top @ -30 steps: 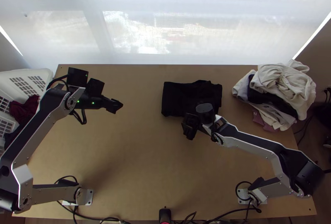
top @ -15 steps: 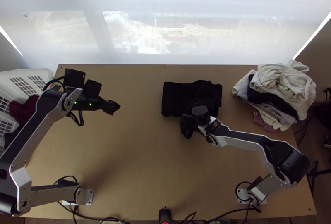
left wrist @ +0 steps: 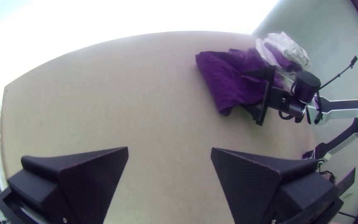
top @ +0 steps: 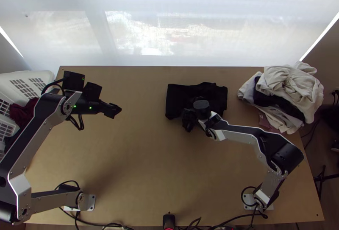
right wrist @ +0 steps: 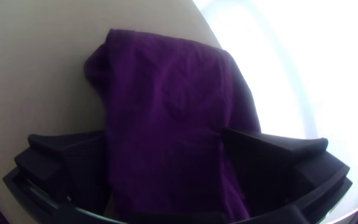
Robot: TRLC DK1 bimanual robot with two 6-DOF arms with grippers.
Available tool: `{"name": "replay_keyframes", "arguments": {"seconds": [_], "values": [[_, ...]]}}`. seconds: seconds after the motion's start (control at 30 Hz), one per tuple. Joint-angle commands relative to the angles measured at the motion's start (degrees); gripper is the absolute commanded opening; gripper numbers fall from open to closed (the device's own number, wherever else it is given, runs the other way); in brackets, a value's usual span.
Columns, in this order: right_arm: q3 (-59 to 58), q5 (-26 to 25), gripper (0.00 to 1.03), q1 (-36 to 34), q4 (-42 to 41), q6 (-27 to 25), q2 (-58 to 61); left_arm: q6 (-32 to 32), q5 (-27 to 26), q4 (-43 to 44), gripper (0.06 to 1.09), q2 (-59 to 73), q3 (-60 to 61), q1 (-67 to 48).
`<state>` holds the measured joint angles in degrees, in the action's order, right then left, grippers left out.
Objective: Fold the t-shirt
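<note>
The black t-shirt point(top: 178, 98) lies folded into a compact, roughly rectangular bundle on the far part of the table point(top: 140, 158), its top slightly rumpled along the far edge. The right claw point(top: 187, 122) is at the shirt's near side, partly over it in the top view. Its fingers are spread wide, and in the right wrist view the cloth shows between them and beyond; whether either finger touches the fabric, I cannot tell. The left claw point(top: 118, 110) is well apart from the shirt, off to its left above the table, also with fingers spread and nothing between them. Right of the shirt, a loose pile of clothes point(top: 290, 85) sits at the table's far right corner. A white basket point(top: 44, 76) stands by the left edge.
</note>
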<state>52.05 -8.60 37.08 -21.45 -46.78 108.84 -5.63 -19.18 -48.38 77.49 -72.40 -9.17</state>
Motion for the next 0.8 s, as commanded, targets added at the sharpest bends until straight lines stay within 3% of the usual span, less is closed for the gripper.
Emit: {"name": "replay_keyframes", "arguments": {"seconds": [0.0,0.03,0.2,0.23,0.57,0.77], "values": [[5.16,-0.89,0.80,-2.10,0.80,0.11,6.56,-0.08,0.02,-0.49,1.03,-0.50,0.07,0.29],[5.60,-0.89,0.72,-2.36,0.80,0.82,6.65,-0.08,0.02,-0.66,1.03,-0.59,0.16,0.38],[7.19,-0.89,0.07,-2.45,2.82,2.31,6.21,-0.17,0.02,-0.84,1.03,-1.47,0.86,0.73],[6.92,-0.89,0.03,-2.45,2.73,2.84,5.42,-0.17,0.02,-0.84,1.03,-1.64,0.95,0.73],[11.05,-0.89,0.03,-3.51,10.91,12.42,-6.80,0.27,-0.07,-0.84,1.03,-2.52,1.03,0.73],[14.31,-0.89,0.03,-3.42,15.92,15.32,-12.42,0.62,-0.07,-0.75,1.03,-3.05,1.03,0.47]]}}
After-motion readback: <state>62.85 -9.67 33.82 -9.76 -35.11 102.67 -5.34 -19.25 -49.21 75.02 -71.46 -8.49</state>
